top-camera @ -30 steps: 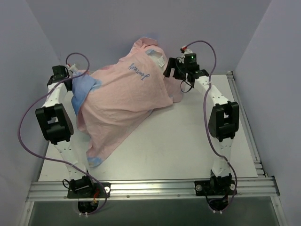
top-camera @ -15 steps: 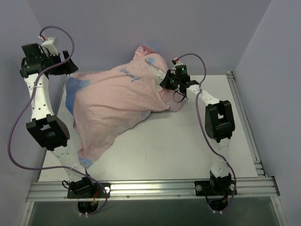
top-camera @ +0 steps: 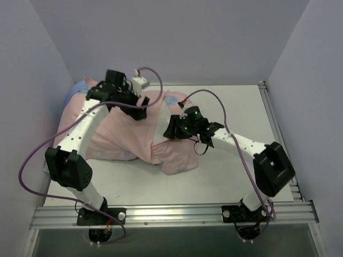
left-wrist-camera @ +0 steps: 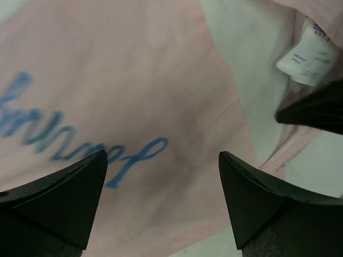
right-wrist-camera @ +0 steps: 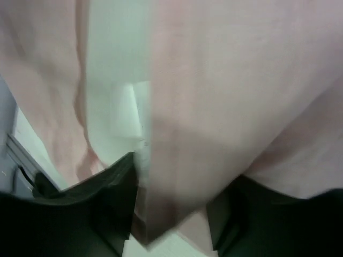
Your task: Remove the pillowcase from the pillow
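Observation:
The pillowcase lies pale pink side out over the left half of the table, with a blue edge at the far left. Blue script shows on it in the left wrist view, and a white label. Part of the white pillow shows at the pillowcase's open end. My left gripper hovers open just above the fabric, fingers wide apart. My right gripper is opening around a fold of the pillowcase near the table's middle.
The white table has purple walls at the back and both sides. A metal rail runs along the near edge by the arm bases. Purple cables loop off both arms.
My left arm swung from the raised far-left corner to over the pillowcase. My right gripper moved nearer and left with the fabric. The pillowcase now lies lower, flatter and farther left.

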{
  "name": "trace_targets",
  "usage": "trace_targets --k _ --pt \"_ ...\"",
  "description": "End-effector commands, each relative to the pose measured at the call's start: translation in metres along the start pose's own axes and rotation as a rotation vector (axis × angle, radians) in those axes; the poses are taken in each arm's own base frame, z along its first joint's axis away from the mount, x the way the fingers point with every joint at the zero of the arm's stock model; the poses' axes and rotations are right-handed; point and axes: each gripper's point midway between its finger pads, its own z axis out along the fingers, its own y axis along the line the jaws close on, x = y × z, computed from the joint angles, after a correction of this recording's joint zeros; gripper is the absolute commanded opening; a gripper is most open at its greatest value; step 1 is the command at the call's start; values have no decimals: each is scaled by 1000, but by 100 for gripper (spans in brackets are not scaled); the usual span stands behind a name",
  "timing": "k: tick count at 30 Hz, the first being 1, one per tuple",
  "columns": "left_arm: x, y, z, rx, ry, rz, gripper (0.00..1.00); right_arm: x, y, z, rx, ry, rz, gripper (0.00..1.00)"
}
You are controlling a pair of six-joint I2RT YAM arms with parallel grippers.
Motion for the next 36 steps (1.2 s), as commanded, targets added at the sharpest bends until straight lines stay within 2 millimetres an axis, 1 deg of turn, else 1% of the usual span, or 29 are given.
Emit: trace_targets --k 1,2,3,4,6,7,9,10,11,14,15,17,18,19,20,21,22,23,24,25,26,27,29,30,31,33,34,35,36 --pt "38 -11 42 -38 129 101 94 5 -9 -35 64 6 49 54" --pt "44 -24 54 -25 154 131 94 1 -13 -40 89 -7 40 60" --pt "43 -23 62 -42 147 146 94 -9 -21 -47 147 -45 28 67" --pt "46 -21 70 -57 157 150 94 -19 -25 -57 186 -64 25 67" --pt "49 -14 81 -85 146 144 95 -37 -31 -64 229 -111 3 67" --pt "49 -13 83 -89 142 141 88 -55 -26 -67 215 -151 5 67" --pt "53 -17 87 -64 131 137 60 -72 -18 -65 185 -182 2 67" --pt "51 -22 86 -46 117 133 49 -82 -15 -63 179 -210 -2 67" --pt "52 -26 86 -28 110 131 33 -93 -11 -63 176 -233 -4 67" --pt "51 -37 82 17 76 122 30 -112 -10 -45 166 -273 9 66" --pt "50 -38 81 22 65 121 29 -109 -18 -29 182 -254 17 66" --pt "49 -39 79 22 59 114 14 -113 -24 -15 200 -248 19 65" --pt "49 -39 79 15 58 113 8 -114 -29 -1 220 -227 17 63" --pt "48 -38 79 10 56 108 4 -114 -33 6 234 -217 16 62" --pt "48 -35 80 -1 57 106 2 -116 -38 10 256 -215 12 60" --pt "49 -33 81 -9 62 104 2 -112 -47 17 298 -191 13 53" --pt "52 -27 81 -38 72 99 2 -109 -55 16 334 -178 14 47" --pt "53 -23 81 -52 78 93 2 -108 -64 13 380 -186 12 39" --pt "57 -19 83 -65 89 85 2 -106 -81 2 454 -203 18 36" --pt "61 -13 83 -90 106 78 2 -106 -90 -6 483 -217 22 32" --pt "66 -4 82 -111 116 64 2 -105 -98 -14 503 -229 29 25" --pt "71 1 84 -121 125 61 2 -105 -114 -31 536 -253 50 21" --pt "81 16 83 -159 142 44 2 -106 -129 -53 562 -280 79 11" --pt "85 20 82 -171 146 43 2 -105 -149 -63 599 -287 104 11" --pt "88 25 81 -182 151 41 2 -89 -166 -67 631 -257 119 10" --pt "98 38 78 -218 166 36 2 -80 -183 -77 657 -246 130 6" --pt "100 42 77 -231 169 32 2 -66 -200 -80 688 -220 148 2" --pt "103 45 76 -240 171 30 2 -56 -209 -80 700 -197 150 0" --pt "108 50 74 -246 178 26 2 -58 -215 -76 687 -218 154 0"
